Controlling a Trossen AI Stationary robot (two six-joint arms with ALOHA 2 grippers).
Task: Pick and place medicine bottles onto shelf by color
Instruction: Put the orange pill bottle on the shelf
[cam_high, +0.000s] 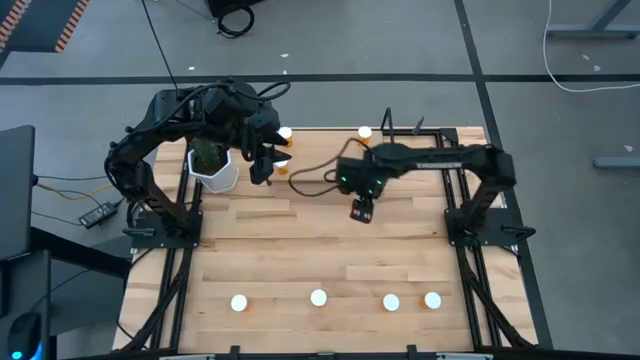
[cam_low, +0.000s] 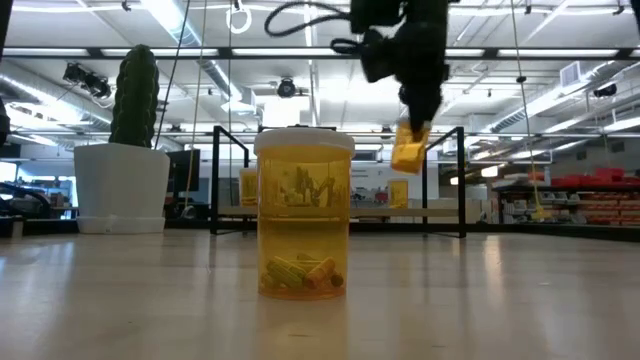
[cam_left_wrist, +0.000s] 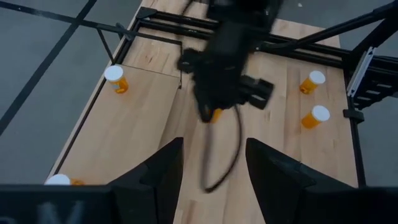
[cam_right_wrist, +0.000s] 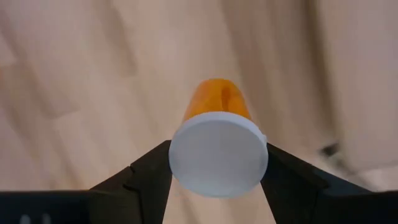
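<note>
A medicine bottle (cam_right_wrist: 217, 149) was pinched at its white cap between the two fingers of the right hand (cam_high: 361, 211). It hung in the air above the middle of the worktop (cam_high: 300, 245), not touching the wood. Four more bottles stood in a row near the worktop's front edge (cam_high: 318, 297), and three stood toward the back, by the shelf (cam_high: 425, 135). The left hand (cam_high: 262, 170) hung near the back left corner, beside the white plant pot (cam_high: 214, 170). Its fingers (cam_left_wrist: 158, 180) were spread apart and held nothing.
</note>
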